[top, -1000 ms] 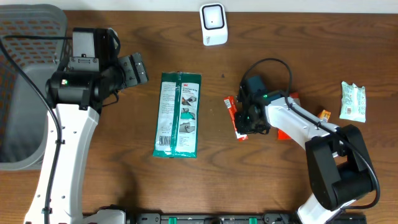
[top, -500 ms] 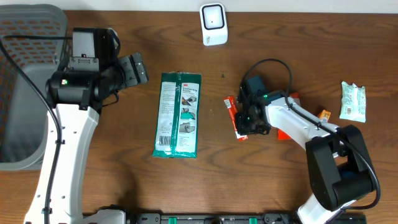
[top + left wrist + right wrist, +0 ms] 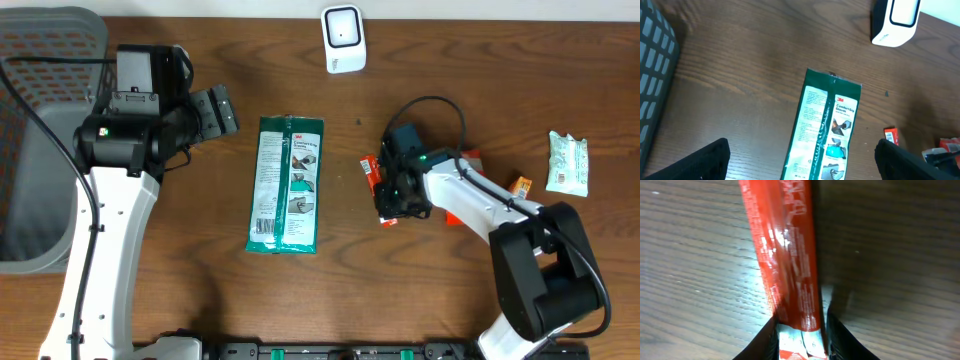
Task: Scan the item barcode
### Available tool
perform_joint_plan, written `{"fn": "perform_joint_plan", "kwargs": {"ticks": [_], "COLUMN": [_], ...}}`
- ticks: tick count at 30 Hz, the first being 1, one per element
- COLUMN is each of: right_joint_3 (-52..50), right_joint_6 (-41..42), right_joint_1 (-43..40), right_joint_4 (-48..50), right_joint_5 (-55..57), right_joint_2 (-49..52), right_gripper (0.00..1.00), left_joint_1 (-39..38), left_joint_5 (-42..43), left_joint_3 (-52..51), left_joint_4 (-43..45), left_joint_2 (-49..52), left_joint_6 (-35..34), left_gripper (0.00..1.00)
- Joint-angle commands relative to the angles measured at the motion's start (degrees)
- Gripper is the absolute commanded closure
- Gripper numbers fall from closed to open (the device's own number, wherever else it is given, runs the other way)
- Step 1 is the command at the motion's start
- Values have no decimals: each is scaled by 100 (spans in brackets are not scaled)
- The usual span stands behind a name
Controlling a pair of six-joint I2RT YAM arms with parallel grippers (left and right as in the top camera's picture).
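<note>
Grasp step is judged in hand: the red packet lies on the surface between the right gripper's still-open fingers, the left gripper is spread empty, and a lift toward the scanner, well beyond it, is called for.

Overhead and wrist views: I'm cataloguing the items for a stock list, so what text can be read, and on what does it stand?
"3M": on the green packet, near its top end.
"Comfort Grip": just under it, same packet; its finer print is too small.
The red packet: white lettering, too blurred to read.
The white scanner and the pale packet: nothing legible.
</note>
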Motion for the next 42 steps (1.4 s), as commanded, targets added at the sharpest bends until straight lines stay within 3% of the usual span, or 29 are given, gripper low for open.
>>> {"fn": "perform_joint_plan", "kwargs": {"ticks": [1, 11, 19, 28, 35, 39, 41, 42], "right_joint_3": [-208, -254, -70, -76, -81, -122, -107, -74], "right_joint_6": [52, 48, -236, -238, -402, -249, -251, -264], "right_joint_1": [164, 232, 103, 295, 535, 514, 439, 393], "right_joint_4": [96, 101, -28, -94, -72, -114, -83, -96], "right_joint_5": [9, 310, 564, 2184, 2337, 1847, 1801, 1746], "right_joint_2": [2, 9, -457, -960, -752, -695, -697, -697], "right_gripper": [73, 99, 99, 99, 99, 99, 96, 84], "left_joint_1": [24, 24, 24, 24, 24, 24, 24, 24], "left_joint_5": [-33, -33, -33, -33, -33, -33, -33, -33], "left_joint_3": [0, 0, 0, 0, 0, 0, 0, 0], "left_joint_4": [0, 0, 0, 0, 0, 0, 0, 0], "left_joint_2": [-9, -9, -9, -9, -9, -9, -9, -9], "left_joint_6": [57, 57, 57, 57, 57, 57, 57, 57], "left_gripper": [7, 7, 7, 7, 7, 7, 7, 7]}}
